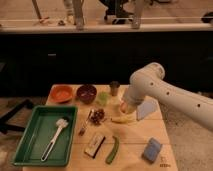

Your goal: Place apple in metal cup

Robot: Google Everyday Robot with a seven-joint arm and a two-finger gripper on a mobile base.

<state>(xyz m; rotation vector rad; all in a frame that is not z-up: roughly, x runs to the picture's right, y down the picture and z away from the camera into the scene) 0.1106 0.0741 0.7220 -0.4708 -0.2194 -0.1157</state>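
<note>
The metal cup [114,88] stands upright at the back of the table, a small dark grey cylinder just left of my arm. My gripper [125,107] points down at the table, to the right of and nearer than the cup and just above the pale banana [123,120]. A small yellow-orange patch at the gripper's tip looks like its fingertips [121,108]. I cannot tell whether the apple is held or rests on the table. My white arm reaches in from the right and hides the spot behind the gripper.
At the back stand an orange bowl [62,93], a dark red bowl [86,93] and a small green cup [102,98]. A green tray [30,145] with a brush is at the left. Dark fruit [97,116], a snack bar [94,145], a green vegetable [112,150] and a blue sponge [151,149] lie in front.
</note>
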